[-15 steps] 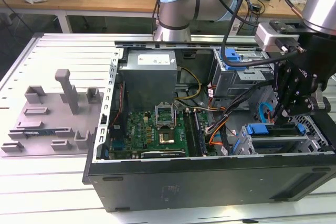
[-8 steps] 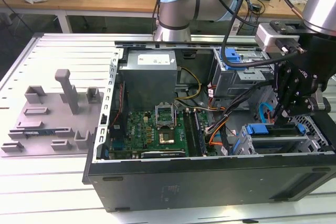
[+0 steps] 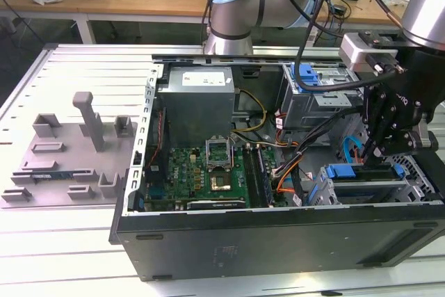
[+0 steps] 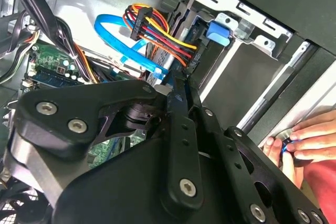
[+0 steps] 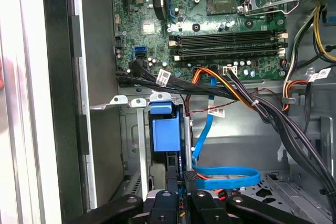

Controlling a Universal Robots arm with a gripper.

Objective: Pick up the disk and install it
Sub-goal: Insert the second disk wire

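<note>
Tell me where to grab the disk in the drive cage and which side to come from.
Grip the disk by its dark upper edge, between the blue bracket ends, coming straight in through the case's open side. It seems to sit edge-on in the drive cage, whose metal walls cover its flat faces, so probably only that edge is free. The gripper hangs close by it.

Black fingers [image 5: 181, 182] are seen just beside a blue bracket [image 5: 164, 127]. A bright blue flat cable [image 5: 226, 176] is looped beside them, and a green motherboard [image 5: 210, 19] lies beyond, crossed by orange, red and yellow wires [image 4: 157, 32].
</note>
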